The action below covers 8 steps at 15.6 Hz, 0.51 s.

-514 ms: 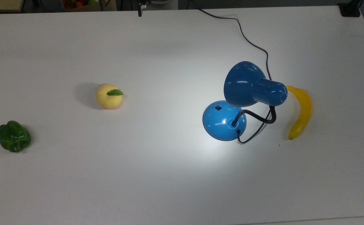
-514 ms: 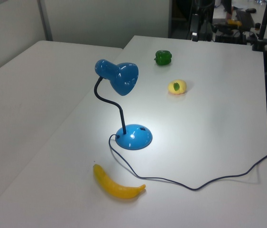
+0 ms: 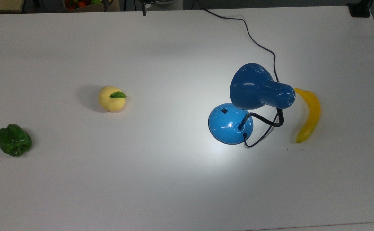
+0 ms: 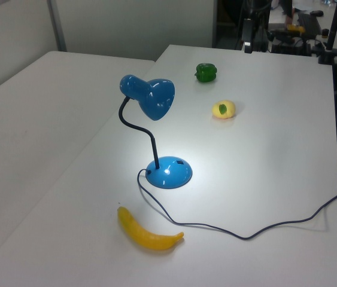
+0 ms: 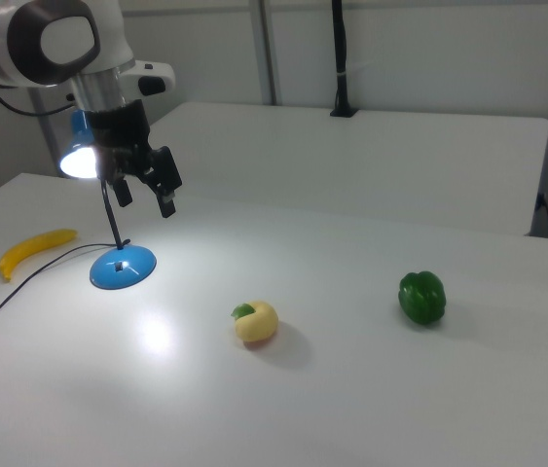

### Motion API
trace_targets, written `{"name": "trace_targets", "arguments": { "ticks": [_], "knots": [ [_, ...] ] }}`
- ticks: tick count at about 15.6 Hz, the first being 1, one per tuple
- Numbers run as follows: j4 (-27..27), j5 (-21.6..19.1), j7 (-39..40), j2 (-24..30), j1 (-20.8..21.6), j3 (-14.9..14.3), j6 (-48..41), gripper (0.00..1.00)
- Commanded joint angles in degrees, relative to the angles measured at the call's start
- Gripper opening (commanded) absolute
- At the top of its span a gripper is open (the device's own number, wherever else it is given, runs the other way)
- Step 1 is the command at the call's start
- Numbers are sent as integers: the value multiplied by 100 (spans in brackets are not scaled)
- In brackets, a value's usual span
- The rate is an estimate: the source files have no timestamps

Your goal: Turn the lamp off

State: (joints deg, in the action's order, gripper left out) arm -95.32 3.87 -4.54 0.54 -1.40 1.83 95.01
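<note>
The blue lamp stands lit on the white table, with its round base (image 3: 230,125) under the bell shade (image 3: 254,86) in the top view. A small black switch (image 3: 224,111) sits on the base's upper left. A bright pool of light lies around the base (image 4: 169,172) in the left view. My gripper (image 5: 145,199) hangs open in the air in the right view, in front of the glowing shade (image 5: 79,161) and well above the base (image 5: 123,268). It holds nothing. One dark fingertip (image 3: 144,11) pokes in at the top view's upper edge.
A banana (image 3: 308,115) lies just right of the lamp in the top view. The black cord (image 3: 257,45) runs to the far table edge. A yellow fruit with a green leaf (image 3: 111,98) and a green pepper (image 3: 14,140) lie on the top view's left.
The fingertip at the top view's upper edge has drawn back slightly toward that edge. The lamp remains lit and nothing on the table has moved.
</note>
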Motion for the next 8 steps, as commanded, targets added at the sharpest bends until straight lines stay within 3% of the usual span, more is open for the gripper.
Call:
{"name": "trace_targets", "arguments": {
  "ticks": [1, 6, 7, 8],
  "knots": [
    [13, -17, 146, 16, 17, -16, -141, 100],
    [13, -17, 146, 16, 8, -16, -141, 100],
    [13, -17, 155, 16, -1, -16, -141, 96],
    [13, -17, 190, 8, -1, -16, -132, 84]
  ]
}}
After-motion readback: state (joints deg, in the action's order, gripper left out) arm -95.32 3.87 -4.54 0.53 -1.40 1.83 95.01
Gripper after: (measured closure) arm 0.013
